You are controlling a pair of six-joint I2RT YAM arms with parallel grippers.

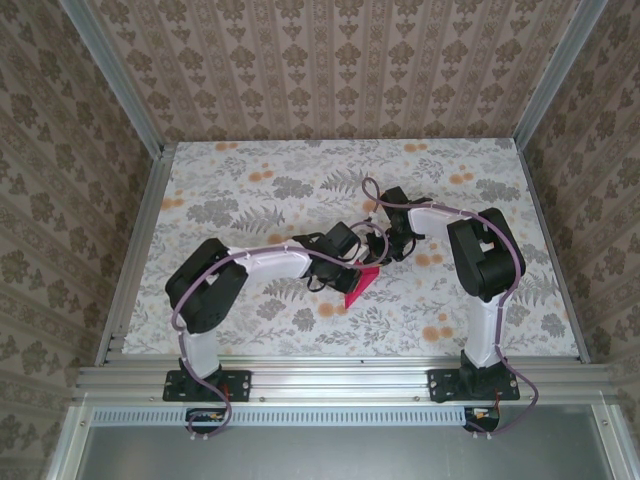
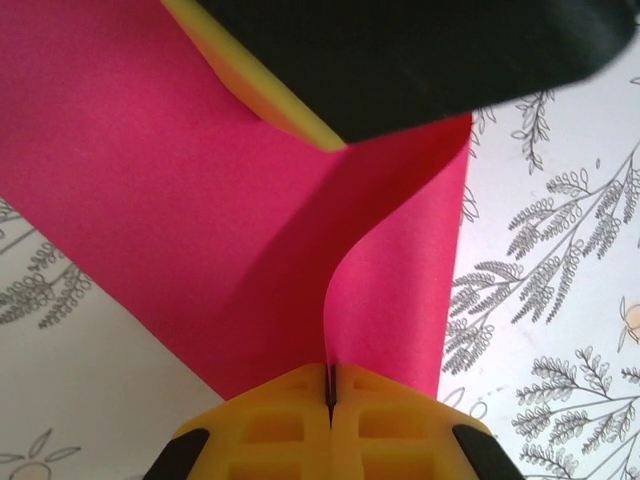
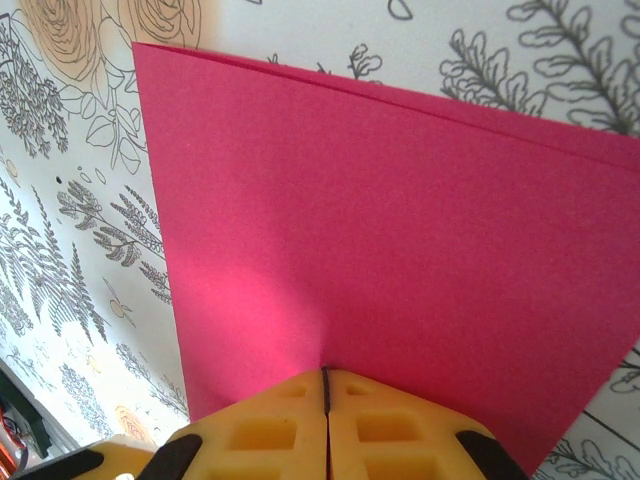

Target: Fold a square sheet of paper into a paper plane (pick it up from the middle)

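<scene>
Magenta square sheet of paper point(image 3: 400, 250), doubled, is clenched by left end effector point(image 2: 330, 388) and right end effector point(image 3: 326, 388).

Paper point(image 1: 361, 285): plain magenta-pink, unprinted. Condition: folded double, with two edges running slightly offset along its far side in the right wrist view. In the left wrist view one layer bows in a soft curve. Pose: seen from above, a narrow slanted sliver with its pointed end near-left. Location: mid-table, slightly near of centre. The paper is pinched by the closed left gripper point(image 2: 330, 385) and right gripper point(image 3: 325, 385).
</scene>
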